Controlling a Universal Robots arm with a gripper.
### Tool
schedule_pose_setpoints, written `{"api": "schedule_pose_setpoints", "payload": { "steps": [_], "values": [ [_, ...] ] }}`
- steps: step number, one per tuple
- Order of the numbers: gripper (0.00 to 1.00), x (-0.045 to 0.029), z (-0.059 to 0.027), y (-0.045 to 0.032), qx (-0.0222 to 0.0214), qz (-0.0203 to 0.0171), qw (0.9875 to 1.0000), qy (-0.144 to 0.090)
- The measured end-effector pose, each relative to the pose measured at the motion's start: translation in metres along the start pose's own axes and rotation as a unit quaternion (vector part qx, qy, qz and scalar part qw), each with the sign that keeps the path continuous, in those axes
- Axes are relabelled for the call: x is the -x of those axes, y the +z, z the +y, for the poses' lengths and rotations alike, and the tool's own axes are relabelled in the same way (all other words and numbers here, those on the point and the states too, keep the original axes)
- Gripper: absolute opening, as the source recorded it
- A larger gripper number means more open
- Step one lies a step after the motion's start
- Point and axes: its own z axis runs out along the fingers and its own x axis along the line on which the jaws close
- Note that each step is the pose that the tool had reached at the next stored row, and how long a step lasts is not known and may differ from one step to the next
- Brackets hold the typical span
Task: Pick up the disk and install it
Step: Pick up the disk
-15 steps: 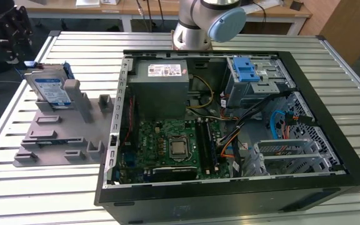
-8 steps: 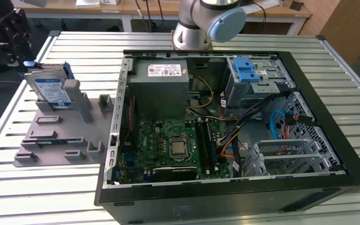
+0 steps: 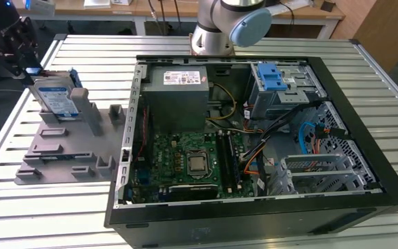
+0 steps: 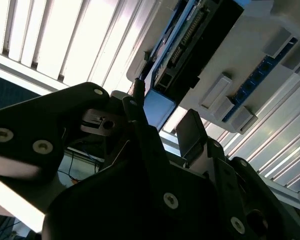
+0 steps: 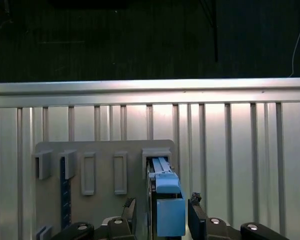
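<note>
While the disk (image 3: 55, 101) is seen upright in the grey holder (image 3: 60, 155) on the desk (image 3: 47, 218), at the exterior view's left and well apart from the open computer case (image 3: 240, 225), no part of the installing is done. In the first wrist view the gripper (image 5: 163, 201) is set astride the disk's blue edge, its fingers (image 5: 197, 215) spread to either side, with no pinch shown. The lift is judged not yet made, and the drive bay (image 3: 299, 85) is yet to be filled.

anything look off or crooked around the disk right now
Nothing stands out. The disk stands on edge in its slot on the grey holder, with the gripper at it, and the open computer case lies flat beside the holder.
</note>
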Motion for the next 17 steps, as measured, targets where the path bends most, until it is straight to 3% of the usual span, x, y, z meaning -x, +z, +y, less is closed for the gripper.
{"api": "schedule_pose_setpoints", "payload": {
  "steps": [17],
  "values": [
    [0.53,0.0048,0.0055,0.0165,-0.0001,-0.0001,1.0000,0.000]
  ]
}}
